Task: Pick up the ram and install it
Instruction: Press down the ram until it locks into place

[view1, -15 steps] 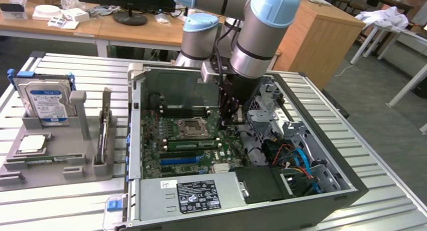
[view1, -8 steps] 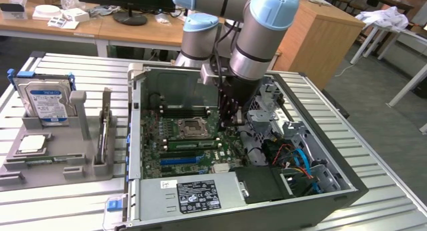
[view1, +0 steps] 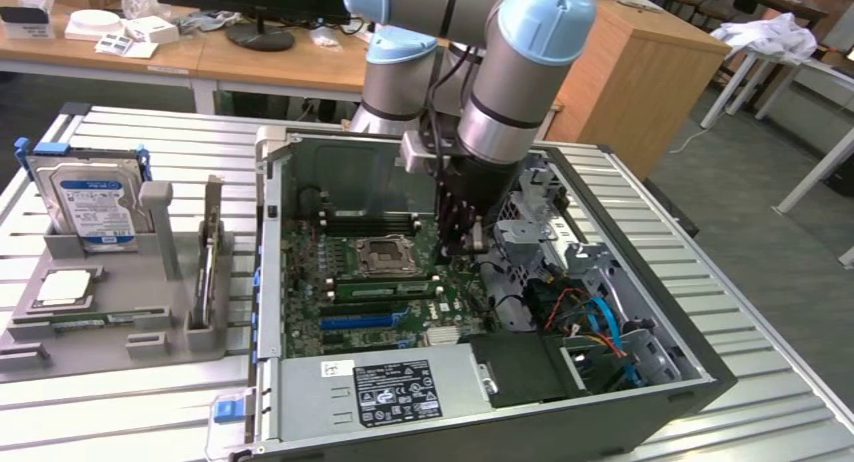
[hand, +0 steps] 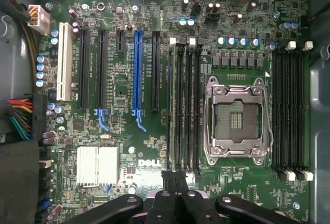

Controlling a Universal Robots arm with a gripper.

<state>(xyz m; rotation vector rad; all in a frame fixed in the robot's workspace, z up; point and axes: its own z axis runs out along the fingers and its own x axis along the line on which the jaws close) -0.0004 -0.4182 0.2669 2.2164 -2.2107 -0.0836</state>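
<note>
Slatted metal table [view1: 120, 412], office desks behind. Near its left edge a grey tray [view1: 147, 317] carries one hard drive [view1: 88, 204], one processor chip [view1: 64, 288] and, along the tray's front edge, what I take to be the ram [view1: 78, 324] — one green stick standing on edge. Mid-table, the open computer case [view1: 641, 422] shows one socket [hand: 236, 115] and two banks of four memory slots [hand: 184, 110]. The gripper [hand: 175, 178] hangs over one bank's end, fingers pressed together, holding nothing — well apart from the ram. A clean pick, I judge, wants fingers square across the stick's top edge, clear of its chips.
</note>
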